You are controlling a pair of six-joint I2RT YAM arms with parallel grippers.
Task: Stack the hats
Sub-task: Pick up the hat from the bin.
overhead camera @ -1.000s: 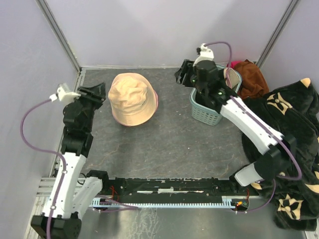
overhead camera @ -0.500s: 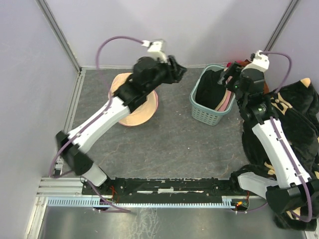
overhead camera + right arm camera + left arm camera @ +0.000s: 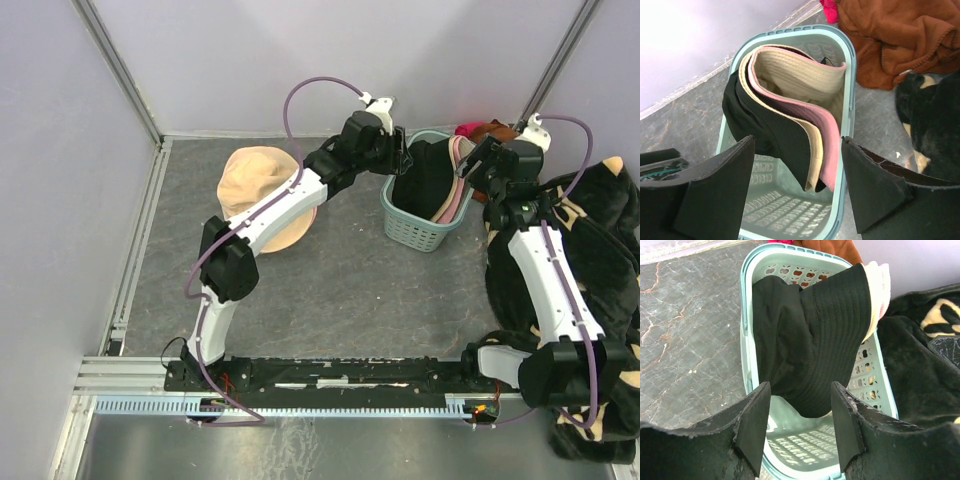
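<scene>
A beige hat lies crown up on the table at back left, a pink brim edge showing beneath it. Inside the teal basket several hats stand folded on edge: a black one, a beige one and a pink one. My left gripper hovers open over the basket's left end, and its wrist view has the black hat just beyond the gripper. My right gripper hovers open over the right end, with the hats' lower edges beyond the gripper. Neither holds anything.
A rust-brown cloth and something magenta lie behind the basket in the back right corner. A black blanket with beige pattern covers the right side under the right arm. Purple walls close in the back and sides.
The left arm swung from the left side across the table to the basket. The right arm moved from the basket's left to its right side, and its jaws opened wider.
</scene>
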